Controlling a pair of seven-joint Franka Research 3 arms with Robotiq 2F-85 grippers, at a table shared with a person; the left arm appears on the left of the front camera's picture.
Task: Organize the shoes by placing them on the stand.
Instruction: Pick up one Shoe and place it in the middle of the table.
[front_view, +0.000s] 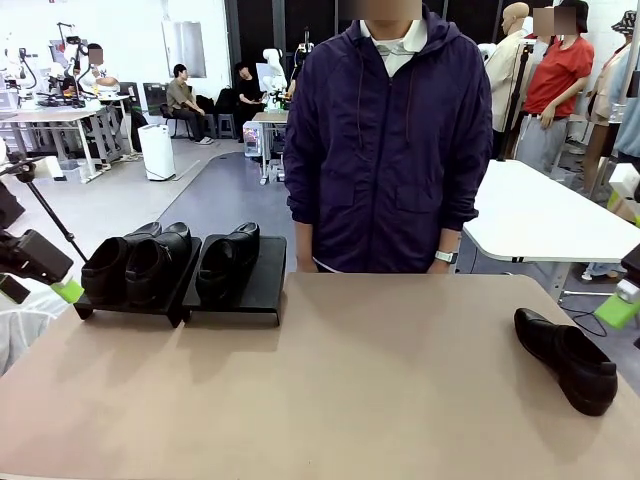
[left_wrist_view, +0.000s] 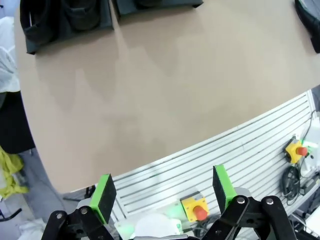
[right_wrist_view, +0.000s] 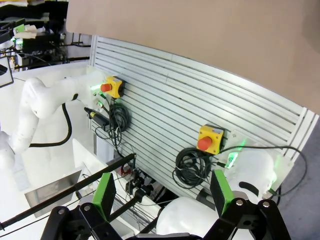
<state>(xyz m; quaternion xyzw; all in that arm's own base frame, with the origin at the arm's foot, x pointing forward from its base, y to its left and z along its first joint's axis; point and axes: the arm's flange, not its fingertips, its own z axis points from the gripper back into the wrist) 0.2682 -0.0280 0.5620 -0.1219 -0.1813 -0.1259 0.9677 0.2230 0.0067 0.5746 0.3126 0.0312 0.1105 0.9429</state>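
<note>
1. Three plain black leather dress shoes (front_view: 165, 262) sit on the low black stand of two sloped panels (front_view: 262, 283), which I see at the far left of the tan tabletop (front_view: 340, 380) in the front view.
2. I count two shoes side by side on the left panel and one on the left half of the right panel, all with toes pointing away from me.
3. A fourth black leather shoe (front_view: 566, 359) lies on the table near the right edge, well apart from the stand, resting on its sole with its toe angled toward the far left.
4. My left gripper (left_wrist_view: 164, 198) hangs over the near table edge with its green-padded fingers (left_wrist_view: 104, 197) spread wide and nothing between them; the stand's front edge (left_wrist_view: 65, 30) shows along the top of that wrist view.
5. My right gripper (right_wrist_view: 162, 196) also stands with its jaws wide apart and empty, looking down at a ribbed metal panel (right_wrist_view: 200, 110) with yellow boxes carrying red stop buttons (right_wrist_view: 209, 139) below the table edge.
6. A person in a dark purple zip jacket (front_view: 385, 140) stands at the far side of the table, just to the right of the stand.
</note>
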